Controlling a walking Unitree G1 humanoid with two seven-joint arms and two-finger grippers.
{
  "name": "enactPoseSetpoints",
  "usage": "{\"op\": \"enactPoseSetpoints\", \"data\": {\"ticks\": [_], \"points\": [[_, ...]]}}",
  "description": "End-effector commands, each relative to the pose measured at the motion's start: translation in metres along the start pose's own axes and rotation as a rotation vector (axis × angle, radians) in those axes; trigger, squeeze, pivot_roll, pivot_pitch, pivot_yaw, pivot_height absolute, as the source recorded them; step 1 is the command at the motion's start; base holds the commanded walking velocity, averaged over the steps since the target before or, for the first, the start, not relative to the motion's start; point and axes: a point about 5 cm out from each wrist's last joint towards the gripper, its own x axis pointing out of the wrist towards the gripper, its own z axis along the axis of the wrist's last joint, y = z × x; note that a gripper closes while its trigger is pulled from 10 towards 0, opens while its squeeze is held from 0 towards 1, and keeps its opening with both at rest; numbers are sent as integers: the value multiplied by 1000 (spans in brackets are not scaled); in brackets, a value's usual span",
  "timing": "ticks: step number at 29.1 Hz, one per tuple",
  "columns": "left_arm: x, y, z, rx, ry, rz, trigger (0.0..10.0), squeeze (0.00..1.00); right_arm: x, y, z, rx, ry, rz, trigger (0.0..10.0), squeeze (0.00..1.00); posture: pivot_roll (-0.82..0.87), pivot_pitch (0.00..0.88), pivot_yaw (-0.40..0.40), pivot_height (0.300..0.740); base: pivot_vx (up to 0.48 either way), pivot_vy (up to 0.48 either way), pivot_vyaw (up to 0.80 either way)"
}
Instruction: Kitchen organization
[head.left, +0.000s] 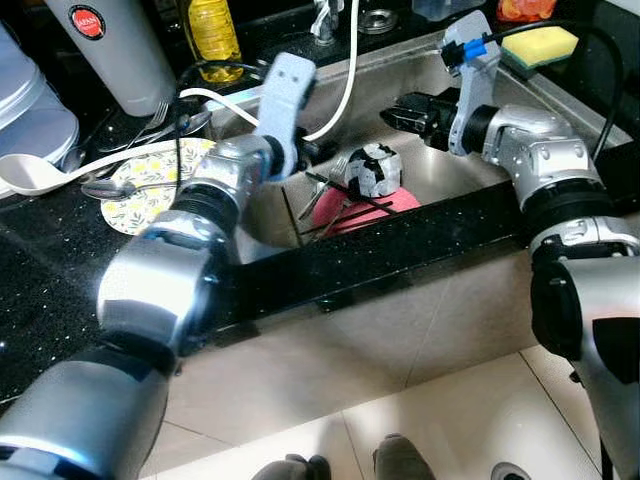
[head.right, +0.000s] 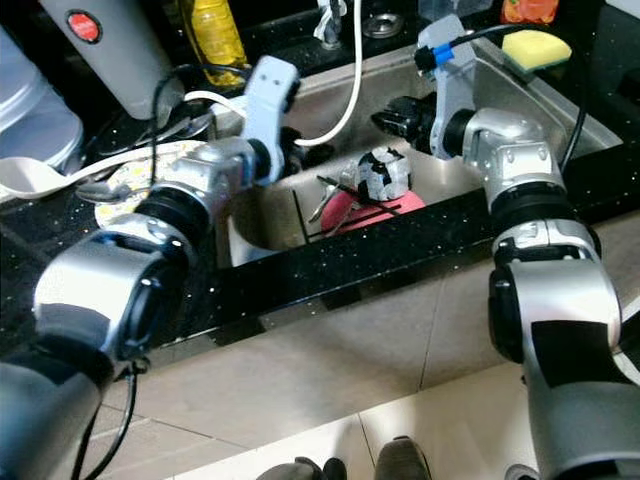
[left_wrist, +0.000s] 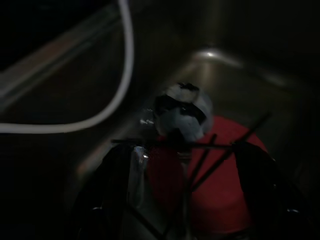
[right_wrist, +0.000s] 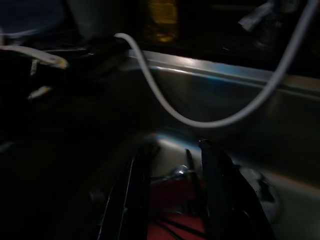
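Reaching into the steel sink (head.left: 560, 110): left pincer (left_wrist: 185, 200), fingers apart, poised above the red plate (left_wrist: 220, 190) bearing 1 black-and-white cup (head.left: 374, 170) and, seemingly, dark chopsticks (head.left: 345, 190). Right pincer (right_wrist: 172, 200), fingers apart, hovers nearby; floral plate (head.left: 150, 195) waits on the tabletop (head.left: 60, 270).

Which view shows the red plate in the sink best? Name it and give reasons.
The left wrist view: the red plate is close and large under black chopsticks. Both eye views show it small, partly behind the counter edge. The right wrist view catches a dim red sliver between the right pincer's fingers.
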Motion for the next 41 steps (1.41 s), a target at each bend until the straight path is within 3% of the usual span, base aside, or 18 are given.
{"op": "enactPoseSetpoints", "data": {"ticks": [1, 8, 10, 15, 22, 27, 29, 30, 32, 33, 34, 35, 37, 38, 40, 41], "points": [[-9, 14, 7, 2, -11, 18, 10000, 0, 8, 9, 10, -27, -23, 66, 10000, 0, -152, 101, 129, 740, 0, 0, 0], [-30, 44, 11, 72, 4, 55, 10000, 0, 15, 19, 16, -63, -45, 162, 10000, 0, -133, 88, 117, 740, 0, 0, 0], [-44, 61, 12, 79, 0, 99, 10000, 0, 19, 25, 20, -69, -56, 193, 10000, 0, -113, 80, 97, 740, 0, 0, 0], [-64, 83, 13, 77, -1, 166, 10000, 0, 31, 36, 24, -70, -64, 230, 10000, 0, -71, 72, 56, 740, 0, 0, 0], [-81, 99, 16, 56, -8, 209, 10000, 0, 48, 59, 31, -78, -87, 340, 10000, 0, -33, 69, 33, 740, 0, 0, 0], [-99, 111, 11, 41, 47, 230, 10000, 0, 60, 81, 35, -77, -118, 446, 10000, 0, -1, 68, 16, 740, 0, 0, 0], [-123, 121, 3, 124, 99, 209, 10000, 0, 66, 93, 38, -67, -143, 509, 10000, 0, 12, 70, 10, 740, 0, 0, 0], [-123, 121, 3, 124, 99, 209, 10000, 0, 66, 93, 38, -67, -143, 509, 10000, 0, 12, 70, 10, 740, 0, 0, 0], [-145, 125, -6, 281, 164, 176, 10000, 0, 69, 100, 41, -61, -163, 540, 10000, 0, 18, 70, 9, 740, 0, 0, 0], [-145, 125, -6, 281, 164, 176, 10000, 0, 69, 100, 41, -61, -163, 540, 10000, 0, 18, 70, 9, 740, 0, 0, 0], [-154, 127, -12, 395, 223, 176, 10000, 0, 69, 101, 42, -55, -174, 548, 10000, 0, 24, 69, 6, 740, 0, 0, 0], [-154, 127, -12, 395, 223, 176, 10000, 0, 69, 101, 42, -55, -174, 548, 10000, 0, 24, 69, 6, 740, 0, 0, 0], [-166, 127, -20, 637, 340, 109, 10000, 0, 70, 103, 47, -40, -207, 555, 10000, 0, 38, 67, 4, 740, 0, 0, 0], [-166, 127, -20, 637, 340, 109, 10000, 0, 70, 103, 47, -40, -207, 555, 10000, 0, 38, 67, 4, 740, 0, 0, 0], [-165, 124, -23, 766, 397, 21, 10000, 0, 69, 104, 50, -29, -236, 560, 10000, 0, 31, 68, 12, 740, 0, 0, 0], [-165, 124, -23, 766, 397, 21, 10000, 0, 69, 104, 50, -29, -236, 560, 10000, 0, 31, 68, 12, 740, 0, 0, 0]]}}
